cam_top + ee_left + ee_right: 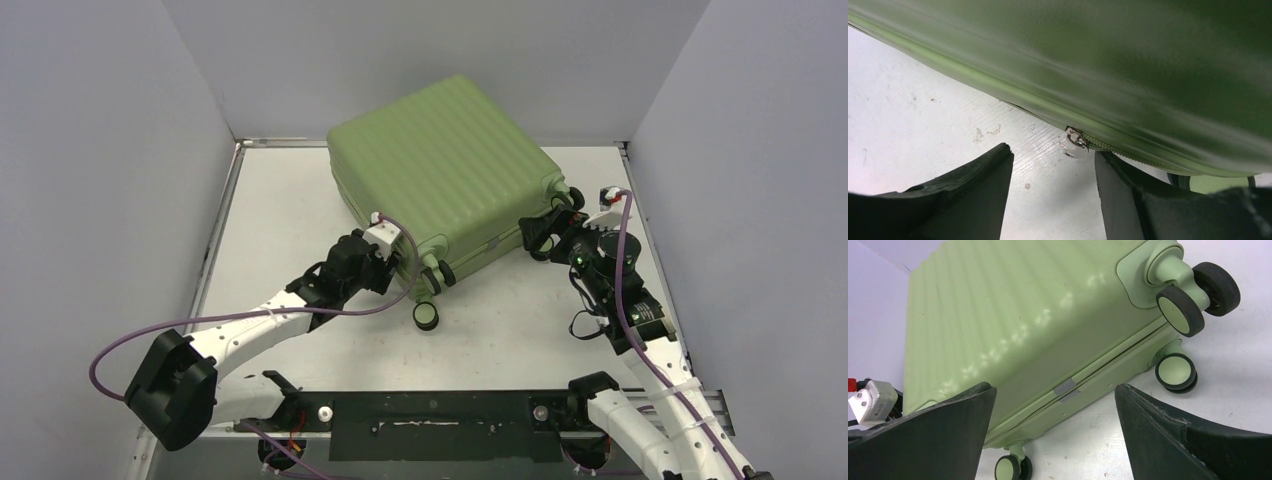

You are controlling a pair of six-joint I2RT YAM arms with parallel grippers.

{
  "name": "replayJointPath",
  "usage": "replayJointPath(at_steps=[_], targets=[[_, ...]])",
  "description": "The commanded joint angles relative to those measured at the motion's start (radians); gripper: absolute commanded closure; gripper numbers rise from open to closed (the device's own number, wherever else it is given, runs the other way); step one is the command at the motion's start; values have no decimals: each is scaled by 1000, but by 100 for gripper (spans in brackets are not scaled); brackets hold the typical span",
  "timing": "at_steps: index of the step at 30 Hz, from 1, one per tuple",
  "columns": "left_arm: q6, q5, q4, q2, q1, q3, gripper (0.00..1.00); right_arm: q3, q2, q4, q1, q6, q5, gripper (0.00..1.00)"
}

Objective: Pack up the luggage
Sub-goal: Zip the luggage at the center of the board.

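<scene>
The luggage point(440, 170) is a light-green ribbed suitcase lying flat and closed on the white table, wheels toward the arms. My left gripper point(398, 268) sits low at its near-left edge. In the left wrist view the shell point(1148, 60) fills the top, and a small silver zipper pull point(1077, 142) hangs from the seam just beyond my left gripper point(1052, 151), whose fingers stand apart with only bare table between them. My right gripper point(537, 238) is at the wheel end, open and empty. Its wrist view shows the luggage point(1013, 315), the seam with a grey tab point(1065, 386), and my right gripper point(1054, 388).
Black wheels with green hubs stick out at the suitcase's near end point(428, 315) point(1180, 310) point(1175, 371). Grey walls close in the table on the left, back and right. A black base plate point(430, 425) runs along the near edge, and purple cables trail from both arms.
</scene>
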Motion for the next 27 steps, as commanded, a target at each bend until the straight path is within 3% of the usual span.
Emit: replayJointPath(at_steps=[1,8,18,21,27], targets=[[12,-2,108,13,-2,23,45,-1,-5,16,8,-11,22,7],[13,-22,113,1,-1,11,62,-7,-2,19,7,-11,20,7],[9,-45,116,-12,0,-10,75,-16,-4,18,8,-11,20,7],[7,-35,123,-8,2,-11,75,-18,-2,18,8,-11,20,7],[5,55,158,-15,4,-29,58,-28,-6,19,8,-11,18,7]])
